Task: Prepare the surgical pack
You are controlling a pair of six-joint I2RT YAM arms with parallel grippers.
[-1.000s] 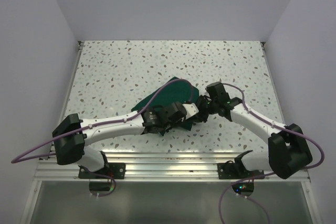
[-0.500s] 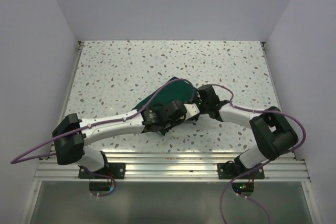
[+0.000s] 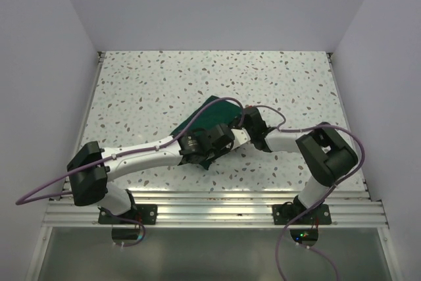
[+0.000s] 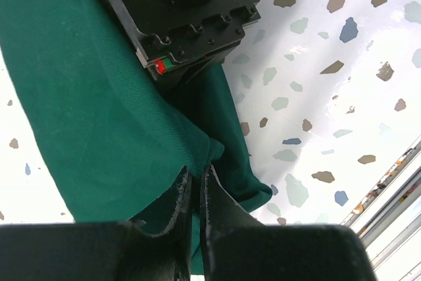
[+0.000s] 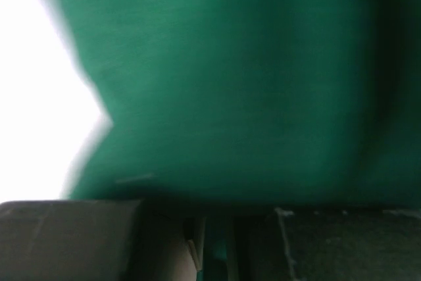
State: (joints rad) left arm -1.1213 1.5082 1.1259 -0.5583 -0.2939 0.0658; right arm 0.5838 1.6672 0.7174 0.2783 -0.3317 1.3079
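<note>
The surgical pack shows as a dark green cloth bundle (image 3: 209,118) lying mid-table. My left gripper (image 3: 237,136) reaches its near right corner. In the left wrist view its fingers (image 4: 195,174) are shut on a fold of the green cloth (image 4: 85,97). My right gripper (image 3: 248,123) presses in from the right, its black body (image 4: 177,11) resting on the cloth. The right wrist view is blurred and filled by the cloth (image 5: 230,77). A green strip sits pinched in the narrow gap of the right gripper (image 5: 220,225). What the bundle holds is hidden.
The speckled tabletop (image 3: 145,83) is boxed in by white walls on three sides. A metal rail (image 3: 210,199) runs along the near edge by the arm bases. Purple cables (image 3: 276,118) loop over both arms.
My right arm has folded inward, its elbow swinging up and left, and its gripper has slid left onto the cloth. The left arm has barely moved.
</note>
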